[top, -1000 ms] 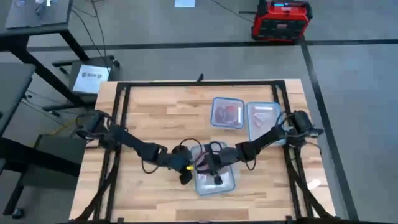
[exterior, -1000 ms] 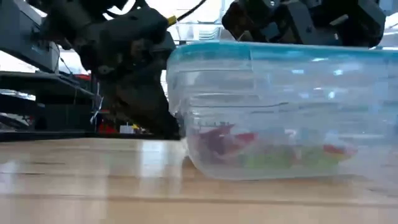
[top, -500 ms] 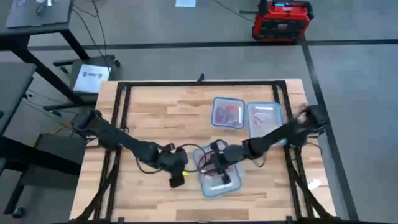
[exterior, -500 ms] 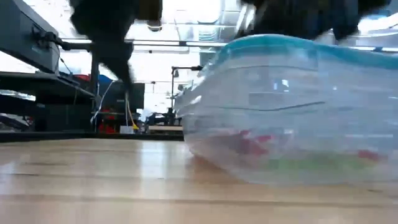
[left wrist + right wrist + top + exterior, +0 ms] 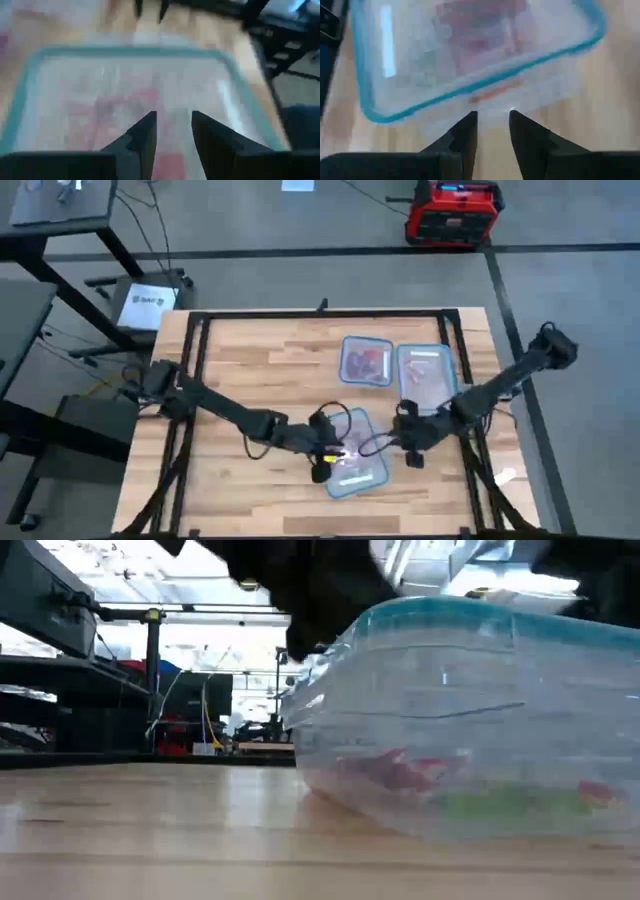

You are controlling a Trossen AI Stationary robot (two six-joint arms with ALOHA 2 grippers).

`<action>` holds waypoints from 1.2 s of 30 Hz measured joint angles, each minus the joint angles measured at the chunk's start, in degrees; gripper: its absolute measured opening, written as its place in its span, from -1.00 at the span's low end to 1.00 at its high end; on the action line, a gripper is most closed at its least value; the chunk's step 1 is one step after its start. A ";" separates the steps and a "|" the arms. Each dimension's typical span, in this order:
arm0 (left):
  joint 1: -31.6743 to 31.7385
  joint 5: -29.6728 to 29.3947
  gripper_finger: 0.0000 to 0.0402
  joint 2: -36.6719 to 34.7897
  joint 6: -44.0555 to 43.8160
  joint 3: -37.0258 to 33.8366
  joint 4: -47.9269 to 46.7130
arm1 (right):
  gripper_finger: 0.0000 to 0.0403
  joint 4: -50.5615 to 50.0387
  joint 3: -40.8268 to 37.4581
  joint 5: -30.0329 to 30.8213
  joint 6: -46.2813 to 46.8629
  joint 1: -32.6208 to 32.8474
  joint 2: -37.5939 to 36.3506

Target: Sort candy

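Candy (image 5: 405, 772), small wrapped pieces in shiny red and pink wrappers with some green among them, lies on the floor of the clear rectangular plastic tub with a bluish rim (image 5: 352, 461) at lower centre of the high view. More red pieces show in a second clear tub (image 5: 366, 362) above it; a third tub (image 5: 424, 370) sits just to the right of that one.

Handling, as a judgement: each piece is light, small and crinkly, and the shiny wrap is probably slippery. A pinch across the body of one piece at the edge of the heap should pull a single piece more cleanly than a grab at a loose wrapper end.

Left gripper (image 5: 172, 131) hangs over the open tub, at centre of the high view. Its fingers stand a narrow gap apart, with nothing visible between them.

Right gripper (image 5: 491, 131) sits just outside the tub's right rim, lower right of centre in the high view. Its fingers likewise show a narrow gap and hold nothing, over bare wooden table (image 5: 250, 370).
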 joint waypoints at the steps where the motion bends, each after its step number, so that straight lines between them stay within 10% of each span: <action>1: -0.15 0.53 -0.46 0.27 -0.03 -0.06 -1.85 | -0.50 2.17 -1.00 0.18 0.66 0.42 1.02; 9: -0.81 1.15 -0.46 -4.42 3.37 0.04 -18.90 | -0.50 22.23 -1.62 0.05 -2.69 -0.94 11.48; 22: 0.49 0.48 -0.46 3.32 7.46 0.02 5.61 | -0.50 29.83 1.94 -0.34 -8.34 -5.82 20.95; 36: 0.53 -1.81 -0.46 9.18 10.19 -0.50 10.30 | -0.50 32.45 5.30 -0.85 -10.92 -7.17 27.36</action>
